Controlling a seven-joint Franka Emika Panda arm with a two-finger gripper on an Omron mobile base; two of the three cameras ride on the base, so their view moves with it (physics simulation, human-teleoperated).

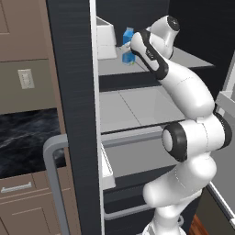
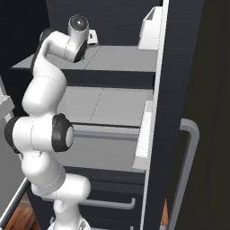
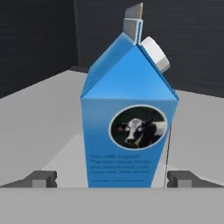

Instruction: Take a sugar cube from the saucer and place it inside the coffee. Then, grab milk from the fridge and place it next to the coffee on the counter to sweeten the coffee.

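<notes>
Blue carton between the parted fingers on the top fridge shelf

Blue and upright, the milk (image 3: pixel 129 118) stands on a pale grey shelf (image 3: pixel 48 118) inside the fridge (image 1: pixel 73 92), its gable top pointing up with a white round cap on the slanted face and a round picture of a cow on the side turned to the hand camera. In the hand view the end effector (image 3: pixel 112 179) sits spread apart, one dark fingertip (image 3: pixel 41 178) off to one side of the carton's base and the other on the opposite side, each with a gap between it and the carton wall; the carton is not gripped, and nothing is held. From the left base view the milk (image 1: pixel 128 45) shows as a small blue shape on the top shelf, just beside a white bin (image 1: pixel 106 41) and partly behind the arm's wrist. The white arm (image 1: pixel 183 92) reaches up and forward from the base into the open fridge at the height of that top shelf. Below it lie two more pale grey shelves and a drawer with a grey bar. The fridge door edge, near-black, stands upright through the left base view, with its long grey bar handle (image 1: pixel 53 183) low down. Left of the door, the black marble tabletop (image 1: pixel 27 142) with white veins runs above brown cabinets (image 1: pixel 23 206) with a silver handle
</notes>
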